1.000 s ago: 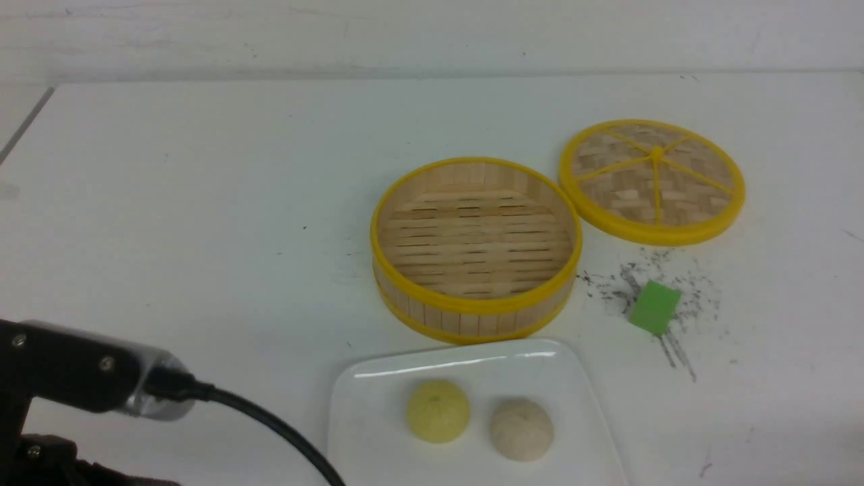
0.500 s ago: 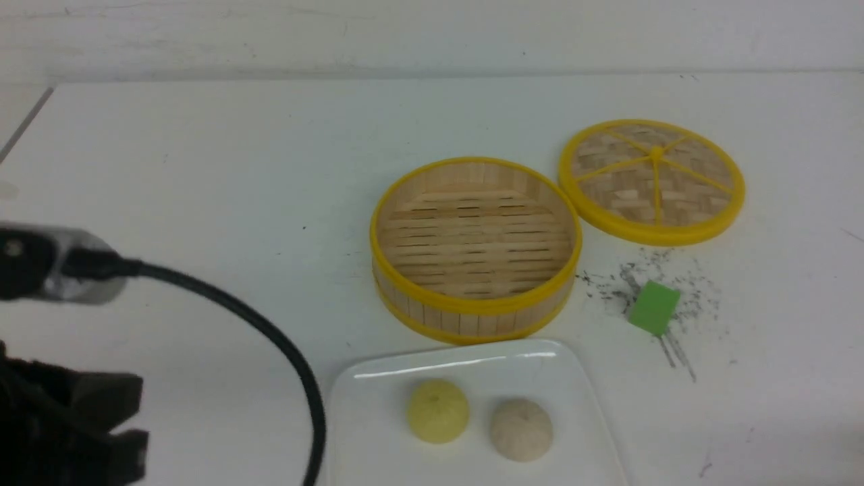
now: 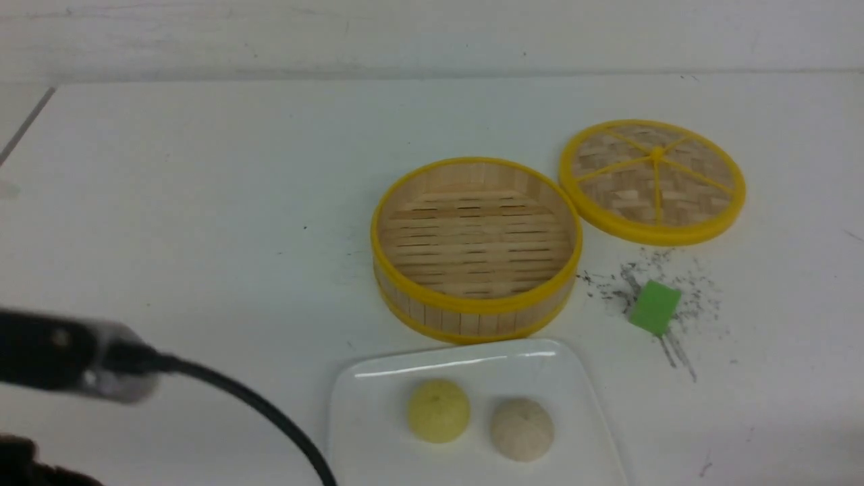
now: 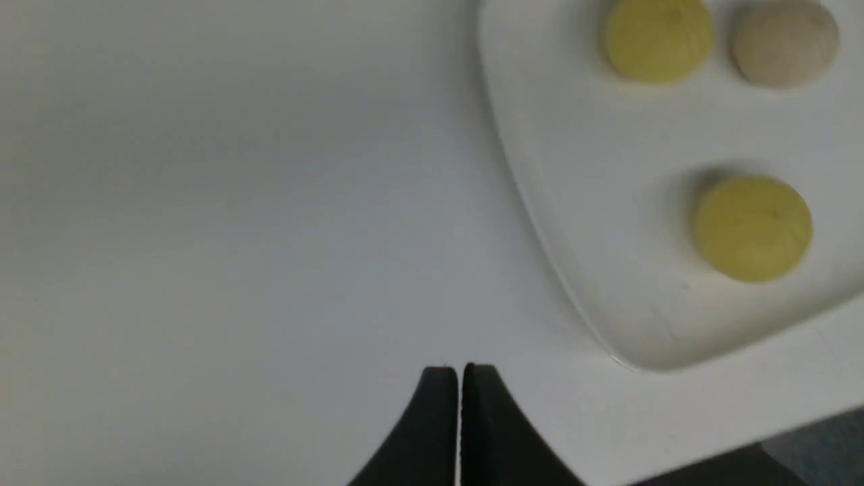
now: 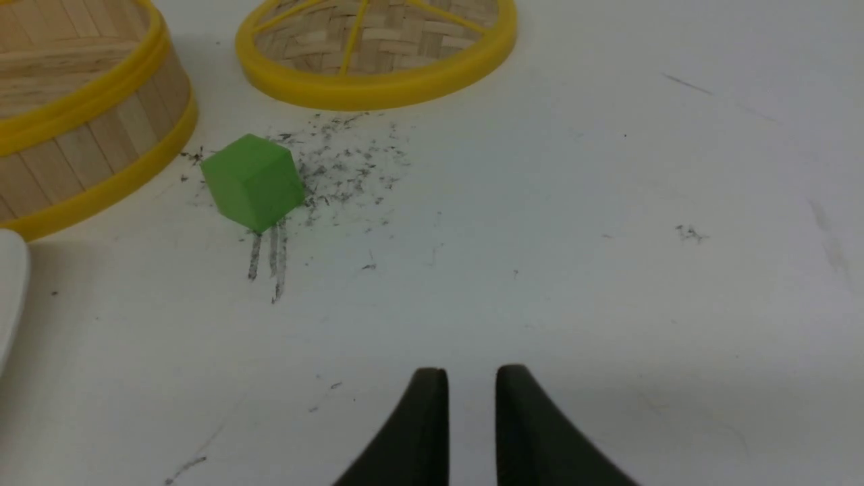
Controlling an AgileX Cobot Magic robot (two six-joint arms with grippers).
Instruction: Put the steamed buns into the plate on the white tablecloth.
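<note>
Now three steamed buns (image 4: 752, 228), likely soft, light and best pinched gently across their domes, sit in the plate (image 4: 580, 223) on the white tablecloth (image 3: 202, 202); left gripper (image 4: 460, 378) pressed closed and empty, right gripper (image 5: 471, 381) slightly parted, empty

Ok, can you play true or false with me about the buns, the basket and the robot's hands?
1. Three buns sit on the plate. True: one yellow bun, one beige bun, another yellow bun.
2. The basket has a bun inside. False: nothing lies in it.
3. The lid covers the basket. False: it lies on the tablecloth beside it.
4. The left hand grips a bun. False: it is shut on nothing.
5. A green block lies near the basket. True.
</note>
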